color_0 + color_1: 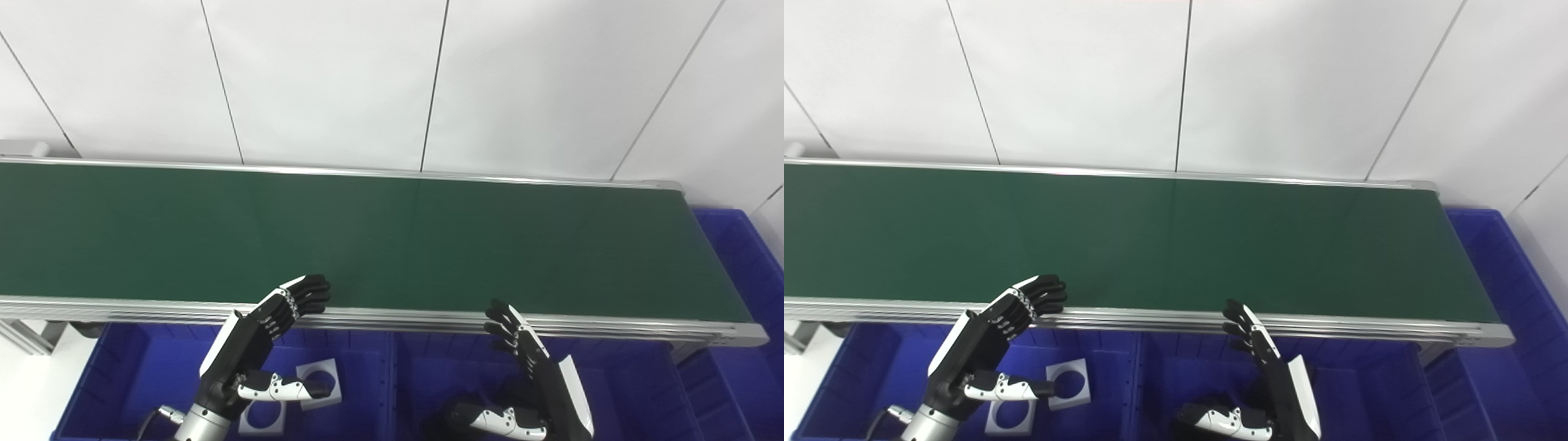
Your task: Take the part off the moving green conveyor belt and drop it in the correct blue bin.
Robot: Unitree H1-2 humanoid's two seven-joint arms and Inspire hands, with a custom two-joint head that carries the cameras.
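1. Green conveyor belt (380, 239) runs left to right across the view, metal rails front and back, white panel wall (331, 79) behind it.
2. Belt surface is bare in both views; no part rides on it.
3. Left hand (257, 349) hovers over the near rail and the left blue bin (116, 373), palm turned inward, fingers (303, 294) close together and slightly bent with tips over the belt's front edge, thumb stuck out sideways. It holds nothing.
4. Right hand (533, 380) hovers over the middle blue bin (618, 380), palm turned inward, fingers (503, 321) spread and slightly curled, tips at the near rail, thumb out low. It holds nothing.
5. Two parts, white square plates with a round hole, lie inside the left blue bin: upper plate (320, 384) just beside the left thumb tip and partly hidden by it, lower plate (264, 418) near the wrist at the bottom edge.
6. Cannot tell whether the two plates touch each other.
7. Another blue bin (744, 269) sits past the belt's right end, partly cut off by the frame edge.
8. Middle bin floor is mostly hidden by the right hand; contents cannot be made out.
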